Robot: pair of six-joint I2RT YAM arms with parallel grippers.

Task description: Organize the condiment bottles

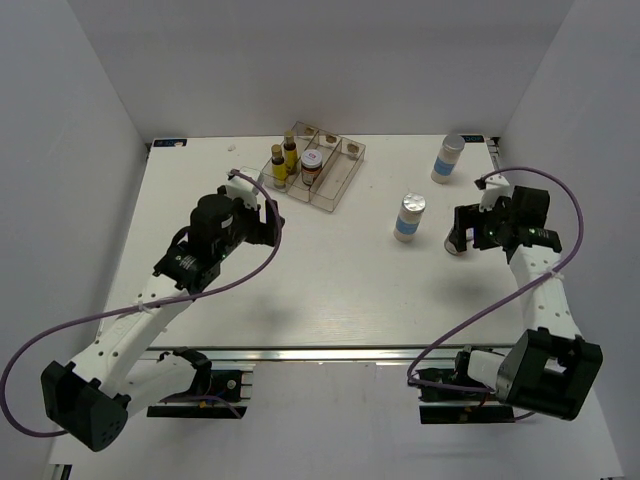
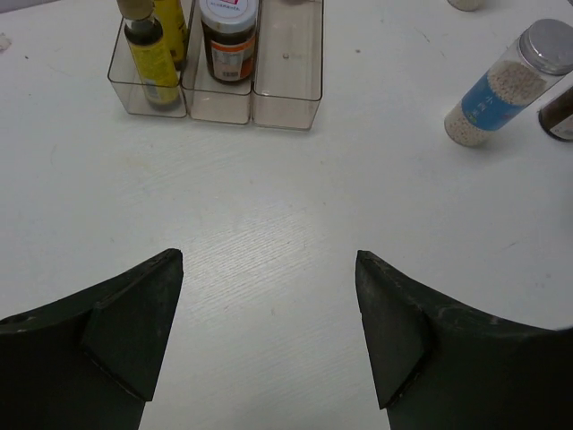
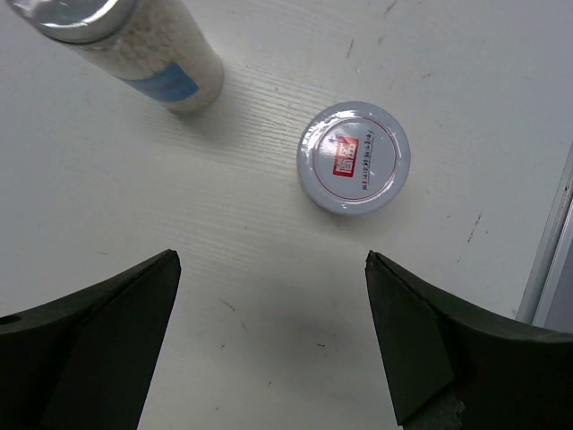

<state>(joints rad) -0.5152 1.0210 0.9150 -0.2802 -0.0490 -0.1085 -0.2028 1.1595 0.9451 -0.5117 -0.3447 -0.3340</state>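
Note:
A clear three-compartment tray [image 1: 338, 178] stands at the back centre. It holds two slim yellow bottles [image 1: 283, 158] in its left compartment and a brown jar [image 1: 313, 167] in the middle one. Two white cylinders with blue bands stand loose on the table, one [image 1: 409, 216] mid-right and one [image 1: 448, 158] at the back right. A second brown jar, seen as its pale lid [image 3: 353, 159], stands just ahead of my right gripper [image 3: 270, 260], which is open and empty. My left gripper [image 2: 269, 255] is open and empty over bare table, short of the tray [image 2: 288, 90].
The tray's right compartment [image 2: 288, 54] has no bottle in it. The near white cylinder [image 2: 501, 85] and a brown jar [image 2: 560, 112] show at the right of the left wrist view. The table's right edge rail [image 3: 551, 260] runs close to the lidded jar.

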